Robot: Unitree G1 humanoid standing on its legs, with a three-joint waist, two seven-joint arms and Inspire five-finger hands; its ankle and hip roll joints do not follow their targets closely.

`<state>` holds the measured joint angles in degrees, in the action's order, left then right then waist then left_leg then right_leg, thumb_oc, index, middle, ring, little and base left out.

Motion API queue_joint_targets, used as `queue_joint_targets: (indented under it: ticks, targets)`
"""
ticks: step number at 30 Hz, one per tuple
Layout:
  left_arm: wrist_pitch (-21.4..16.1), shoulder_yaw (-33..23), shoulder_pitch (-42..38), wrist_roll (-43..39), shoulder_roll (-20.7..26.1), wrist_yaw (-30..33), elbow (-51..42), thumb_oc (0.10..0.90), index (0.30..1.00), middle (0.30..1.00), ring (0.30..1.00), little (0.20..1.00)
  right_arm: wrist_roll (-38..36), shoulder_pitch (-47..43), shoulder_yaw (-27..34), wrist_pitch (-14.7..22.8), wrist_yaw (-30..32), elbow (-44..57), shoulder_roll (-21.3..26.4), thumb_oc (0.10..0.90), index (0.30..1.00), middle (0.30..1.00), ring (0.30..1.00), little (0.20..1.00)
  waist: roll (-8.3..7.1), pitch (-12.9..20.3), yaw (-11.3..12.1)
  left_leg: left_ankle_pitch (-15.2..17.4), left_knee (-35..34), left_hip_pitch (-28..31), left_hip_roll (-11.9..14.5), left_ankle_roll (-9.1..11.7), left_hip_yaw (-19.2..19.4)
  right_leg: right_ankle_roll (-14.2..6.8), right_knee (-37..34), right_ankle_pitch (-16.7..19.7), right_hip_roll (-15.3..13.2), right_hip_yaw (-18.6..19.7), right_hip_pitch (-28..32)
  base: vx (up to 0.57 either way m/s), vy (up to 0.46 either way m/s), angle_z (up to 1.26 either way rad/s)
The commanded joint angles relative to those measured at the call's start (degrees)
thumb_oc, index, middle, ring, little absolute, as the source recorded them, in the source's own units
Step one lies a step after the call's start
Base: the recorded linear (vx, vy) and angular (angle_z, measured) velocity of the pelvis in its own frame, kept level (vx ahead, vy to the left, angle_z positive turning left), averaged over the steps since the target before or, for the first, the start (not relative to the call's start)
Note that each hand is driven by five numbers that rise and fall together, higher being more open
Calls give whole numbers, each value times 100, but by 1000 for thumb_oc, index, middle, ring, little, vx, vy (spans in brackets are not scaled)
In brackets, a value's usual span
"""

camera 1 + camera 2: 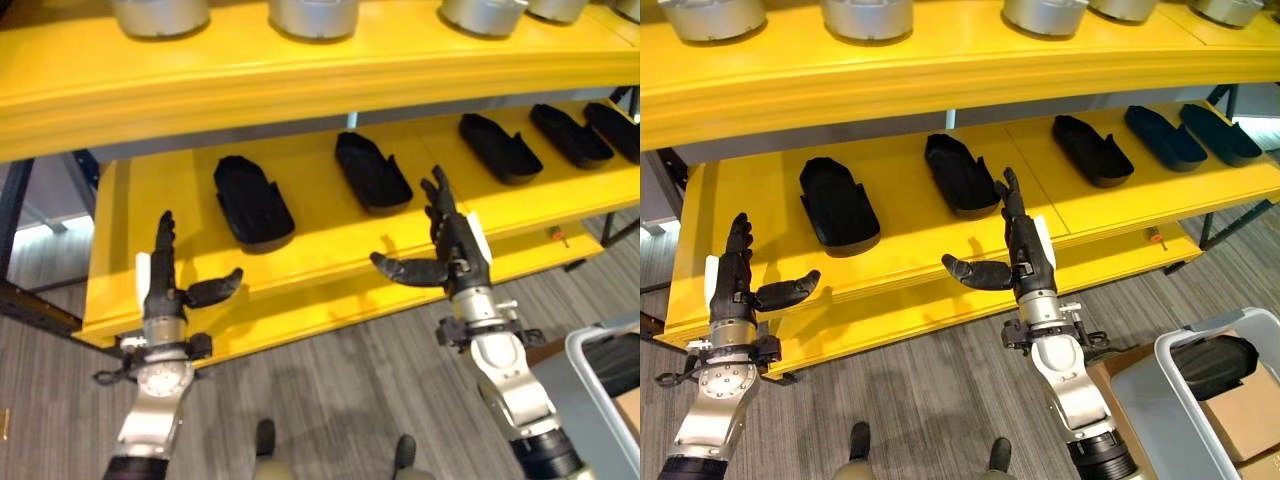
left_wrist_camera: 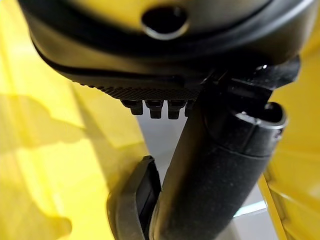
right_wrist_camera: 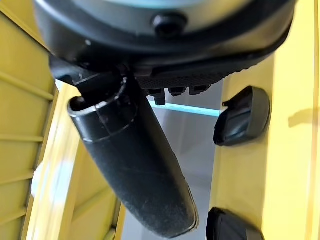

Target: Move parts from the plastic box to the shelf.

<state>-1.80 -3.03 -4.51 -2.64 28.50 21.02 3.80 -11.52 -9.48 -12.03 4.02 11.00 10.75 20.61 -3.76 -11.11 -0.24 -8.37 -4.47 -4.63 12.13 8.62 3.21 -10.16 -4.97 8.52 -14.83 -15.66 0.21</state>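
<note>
Both hands are up in front of the yellow shelf, and neither holds anything. The left hand is at the near left, fingers straight and pointing up, thumb stuck out to the right: spread and empty. The right hand is near the middle, fingers straight up too, thumb jutting left, also spread with nothing in it. On the lower shelf level lies a row of black parts: one at the left, just beyond the left hand, a second beside the right hand's fingertips, a third further right, and two more at the far right end. Down at the near right sits the plastic box, with another black part lying inside it. Grey metal cylinders line the upper shelf level.
</note>
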Motion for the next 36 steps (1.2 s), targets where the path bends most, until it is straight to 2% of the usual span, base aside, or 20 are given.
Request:
queue_joint_targets:
  ticks: [1,6,12,23,31,36]
  targets:
    - [-345,-65,-695,441,411,499,105,900,1000,1000,1000,1000,-150,-573,170,766,38,353,98,900,1000,1000,1000,1000,87,334,-52,322,-53,437,-153,-306,562,110,252,-202,123,83,99,-9,31,-15]
    - [-216,105,-1272,788,761,821,647,900,1000,1000,1000,1000,-157,-514,156,810,89,387,179,900,1000,1000,1000,1000,67,242,-144,319,-53,400,-173,-325,678,84,254,-152,112,215,-60,-15,20,-22]
    - [-134,205,-1547,1143,1116,932,1034,900,1000,1000,1000,1000,-179,-322,199,886,80,459,267,900,1000,1000,1000,1000,49,164,-222,320,-53,396,-183,-337,740,66,249,-117,110,296,-137,-5,13,-9]
    - [356,977,-2287,2859,1767,1139,1619,900,1000,1000,1000,1000,-134,-283,132,1154,192,507,402,900,1000,1000,1000,1000,-103,-95,-314,289,-53,272,-185,-350,779,10,247,-46,103,346,-300,-8,4,-3]
    - [495,1475,-2691,3552,1780,1186,1772,900,1000,1000,1000,1000,30,-401,53,1220,333,534,431,900,1000,1000,1000,1000,-224,-177,-327,308,-53,205,-209,-378,803,-10,220,-6,108,417,-402,0,0,0]
    - [615,1591,-2840,3777,1651,1325,1813,900,1000,1000,1000,1000,129,-459,24,1238,414,541,422,900,1000,1000,1000,1000,-283,-217,-350,331,-53,201,-224,-395,849,-16,210,7,106,464,-445,2,4,-2]
